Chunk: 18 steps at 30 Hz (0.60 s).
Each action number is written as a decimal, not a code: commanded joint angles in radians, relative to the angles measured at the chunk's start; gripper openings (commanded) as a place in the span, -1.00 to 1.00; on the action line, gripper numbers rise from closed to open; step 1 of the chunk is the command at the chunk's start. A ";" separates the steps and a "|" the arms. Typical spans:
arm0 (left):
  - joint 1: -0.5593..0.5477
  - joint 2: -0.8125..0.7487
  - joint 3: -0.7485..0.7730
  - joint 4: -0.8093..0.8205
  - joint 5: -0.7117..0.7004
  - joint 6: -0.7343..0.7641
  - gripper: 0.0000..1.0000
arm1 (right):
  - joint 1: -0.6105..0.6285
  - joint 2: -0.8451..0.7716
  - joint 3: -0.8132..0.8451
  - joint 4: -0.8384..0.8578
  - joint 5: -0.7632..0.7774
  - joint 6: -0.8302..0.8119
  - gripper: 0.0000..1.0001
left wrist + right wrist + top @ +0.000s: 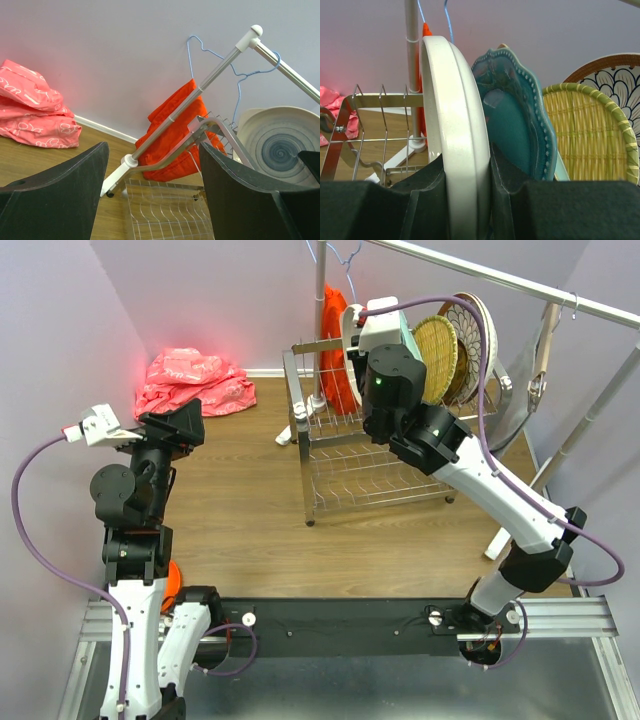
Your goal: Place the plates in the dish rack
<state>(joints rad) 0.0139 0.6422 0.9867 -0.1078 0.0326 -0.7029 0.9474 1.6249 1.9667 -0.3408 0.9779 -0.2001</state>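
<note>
The chrome wire dish rack [370,465] stands mid-table. On its upper tier stand a teal scalloped plate [520,120], a woven-yellow plate [592,132] and a white petal-patterned plate [620,75]. My right gripper [465,165] is shut on the rim of a thick white plate [455,110], held upright at the left end of that row [352,340]. Its grey-swirl face [280,145] shows in the left wrist view. My left gripper [152,170] hangs open and empty, raised at the table's left [190,422], facing the rack. An orange plate [172,582] peeks out by the left arm's base.
A red-orange cloth [335,350] hangs on a hanger from a white clothes rail [500,280] behind the rack. The rail's post and foot [120,172] stand by the rack's left side. A pink plastic bag [195,380] lies in the back left corner.
</note>
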 commanded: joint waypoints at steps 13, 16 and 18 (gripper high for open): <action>0.011 -0.003 -0.008 -0.007 -0.025 0.011 0.63 | -0.027 -0.031 -0.057 0.040 0.024 0.051 -0.28; 0.009 -0.003 -0.006 -0.007 -0.025 0.013 0.63 | -0.027 -0.030 -0.057 0.040 0.019 0.053 -0.21; 0.011 -0.001 -0.008 -0.004 -0.025 0.013 0.63 | -0.027 -0.031 -0.057 0.040 0.018 0.054 -0.11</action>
<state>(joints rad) 0.0185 0.6464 0.9859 -0.1078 0.0322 -0.7029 0.9470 1.6039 1.9236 -0.3180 0.9733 -0.1726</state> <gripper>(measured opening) 0.814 0.399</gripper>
